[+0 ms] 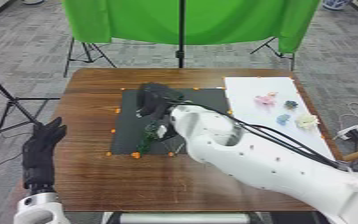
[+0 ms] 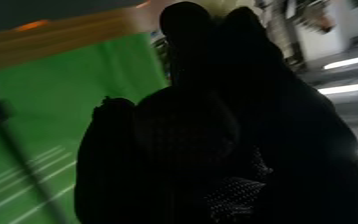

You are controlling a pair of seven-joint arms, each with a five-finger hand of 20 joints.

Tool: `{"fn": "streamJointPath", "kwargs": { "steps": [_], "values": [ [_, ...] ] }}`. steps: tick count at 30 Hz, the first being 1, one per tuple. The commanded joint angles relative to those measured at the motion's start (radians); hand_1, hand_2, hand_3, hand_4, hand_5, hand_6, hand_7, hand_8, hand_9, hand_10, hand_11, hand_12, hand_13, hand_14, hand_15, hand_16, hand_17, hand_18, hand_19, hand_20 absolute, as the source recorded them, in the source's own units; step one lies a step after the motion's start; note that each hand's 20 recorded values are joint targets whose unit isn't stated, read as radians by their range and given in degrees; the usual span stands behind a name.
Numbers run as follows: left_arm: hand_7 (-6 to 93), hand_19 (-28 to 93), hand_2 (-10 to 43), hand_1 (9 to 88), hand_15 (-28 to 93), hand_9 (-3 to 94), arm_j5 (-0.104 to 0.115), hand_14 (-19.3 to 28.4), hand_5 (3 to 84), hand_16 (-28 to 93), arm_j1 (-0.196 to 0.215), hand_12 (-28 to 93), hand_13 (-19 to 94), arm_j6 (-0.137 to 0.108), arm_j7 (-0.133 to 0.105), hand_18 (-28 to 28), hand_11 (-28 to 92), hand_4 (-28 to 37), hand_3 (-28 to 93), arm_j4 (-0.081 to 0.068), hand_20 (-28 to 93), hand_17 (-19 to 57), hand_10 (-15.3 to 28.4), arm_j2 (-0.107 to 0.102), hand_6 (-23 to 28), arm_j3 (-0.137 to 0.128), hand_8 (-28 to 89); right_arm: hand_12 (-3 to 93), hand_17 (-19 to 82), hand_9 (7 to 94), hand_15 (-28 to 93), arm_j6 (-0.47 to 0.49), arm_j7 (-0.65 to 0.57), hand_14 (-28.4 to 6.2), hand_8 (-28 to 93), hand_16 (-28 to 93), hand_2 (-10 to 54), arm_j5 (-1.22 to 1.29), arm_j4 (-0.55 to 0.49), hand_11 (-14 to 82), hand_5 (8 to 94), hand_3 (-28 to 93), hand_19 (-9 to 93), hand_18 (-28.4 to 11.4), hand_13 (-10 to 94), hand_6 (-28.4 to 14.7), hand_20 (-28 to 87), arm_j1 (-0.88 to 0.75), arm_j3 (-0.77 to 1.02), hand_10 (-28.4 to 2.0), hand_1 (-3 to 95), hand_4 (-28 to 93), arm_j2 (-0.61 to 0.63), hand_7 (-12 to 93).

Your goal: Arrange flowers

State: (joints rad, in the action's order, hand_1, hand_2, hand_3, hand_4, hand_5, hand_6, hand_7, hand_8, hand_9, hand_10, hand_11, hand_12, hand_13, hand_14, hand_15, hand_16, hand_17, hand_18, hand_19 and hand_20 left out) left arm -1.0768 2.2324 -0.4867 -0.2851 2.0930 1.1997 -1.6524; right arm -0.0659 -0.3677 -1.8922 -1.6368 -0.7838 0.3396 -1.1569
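Note:
My right hand point(image 1: 158, 96) is over the dark mat point(image 1: 129, 146) in the head view, just behind some green stems point(image 1: 149, 134). My right hand holds a pale object point(image 1: 163, 131) beside the stems, partly covered by the right arm. On the white sheet point(image 1: 246, 90) lie a pink flower point(image 1: 265, 99), a dark blue one point(image 1: 291, 104), a light blue one point(image 1: 283, 119) and a cream one point(image 1: 307, 121). In the right wrist view the right hand point(image 2: 184, 125) is dark against the green cloth, with a pale patch at its tip. My left hand point(image 1: 42, 150) is open, fingers straight, at the table's left edge.
The brown table point(image 1: 91, 175) extends around the mat, which has orange markers along its edges. My right arm crosses the table from the lower right, over part of the white sheet. Behind the table hang green cloths point(image 1: 131, 22) with black stands.

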Motion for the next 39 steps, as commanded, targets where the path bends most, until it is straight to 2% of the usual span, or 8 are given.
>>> {"fn": "streamJointPath", "kwargs": {
  "steps": [1,5,10,19,26,30,35,39],
  "values": [
    [10.7,10,10.0,17.8,21,43.9,0.002,16.7,47.5,1,-0.028,11,29,0.017,0.027,13.1,17,-28.3,53,-0.007,20,0.3,14.2,-0.017,4.5,0.02,-6,38.3,69,90.5,57,0.052,-0.028,-1.7,10,35,-9.5,-0.025,0.066,6.9,80.2,53,93,-8.4,93,-0.1,55,-0.014,-0.046,-8.9,62.6,-16,-0.1,18],
    [10.8,10,9.6,17.8,22,44.0,-0.002,16.9,47.5,1,-0.036,12,29,0.038,0.047,13.1,17,-28.3,54,-0.01,20,0.2,14.3,-0.023,4.5,0.024,-6,37.5,69,89.2,57,0.083,-0.042,-1.8,9,35,-9.5,-0.039,0.097,6.8,77.9,52,93,-8.4,92,0.3,55,-0.018,-0.045,-9.5,62.0,-16,-0.107,17],
    [10.9,11,9.2,17.9,23,44.0,-0.007,17.1,47.4,1,-0.043,12,29,0.064,0.055,13.2,18,-28.3,55,-0.013,20,0.1,14.4,-0.03,4.5,0.023,-6,34.9,68,86.4,57,0.106,-0.058,-1.9,7,36,-9.5,-0.054,0.108,8.7,73.8,52,93,-8.3,92,0.4,54,-0.015,-0.052,-11.0,60.4,-16,-0.105,15],
    [11.1,11,8.9,18.3,24,44.2,-0.012,17.3,47.0,1,-0.052,12,30,0.082,0.06,13.2,18,-28.3,56,-0.016,20,0.0,14.4,-0.03,4.7,0.031,-6,31.4,68,83.4,56,0.112,-0.064,-1.9,2,36,-9.5,-0.087,0.106,9.9,69.8,57,93,-8.4,92,2.7,53,-0.011,-0.056,-11.8,56.9,-17,-0.099,14],
    [11.3,11,8.6,18.6,24,44.1,-0.015,17.2,46.8,1,-0.056,12,30,0.09,0.068,13.3,18,-28.3,57,-0.019,20,-0.1,14.4,-0.027,4.7,0.032,-6,24.6,67,78.3,55,0.144,-0.078,-2.1,-11,36,-9.5,-0.1,0.064,13.4,61.8,63,93,-8.2,91,3.6,51,-0.012,-0.026,-13.6,52.4,-19,-0.073,15],
    [11.3,12,8.5,18.6,24,44.2,-0.018,17.3,46.8,1,-0.058,12,30,0.102,0.072,13.4,18,-28.3,57,-0.021,20,-0.2,14.4,-0.025,4.7,0.031,-6,20.3,66,76.5,55,0.094,-0.097,-2.2,-11,36,-9.5,-0.12,-0.029,15.5,59.7,64,93,-8.5,91,3.5,50,-0.036,0.046,-14.3,50.4,-20,-0.003,14],
    [11.3,11,8.6,18.8,24,44.2,-0.019,17.4,46.8,1,-0.054,12,30,0.105,0.07,13.4,18,-28.3,57,-0.021,20,-0.2,14.4,-0.02,4.7,0.025,-6,19.1,65,75.8,54,-0.013,-0.151,-2.6,-11,35,-9.5,-0.162,-0.233,15.7,59.7,63,93,-9.3,90,3.0,50,-0.18,0.272,-14.4,49.2,-19,0.191,14],
    [11.3,12,8.5,18.7,24,44.2,-0.019,17.4,46.8,1,-0.026,12,30,0.095,0.073,13.4,18,-28.3,57,-0.01,20,-0.2,14.3,-0.009,4.7,0.008,-6,18.8,62,74.0,55,0.075,-0.216,-4.6,-10,35,-9.5,-0.19,-0.338,14.8,58.7,63,93,-10.7,88,1.2,50,-0.354,0.525,-15.0,46.1,-17,0.329,12]
  ]
}}
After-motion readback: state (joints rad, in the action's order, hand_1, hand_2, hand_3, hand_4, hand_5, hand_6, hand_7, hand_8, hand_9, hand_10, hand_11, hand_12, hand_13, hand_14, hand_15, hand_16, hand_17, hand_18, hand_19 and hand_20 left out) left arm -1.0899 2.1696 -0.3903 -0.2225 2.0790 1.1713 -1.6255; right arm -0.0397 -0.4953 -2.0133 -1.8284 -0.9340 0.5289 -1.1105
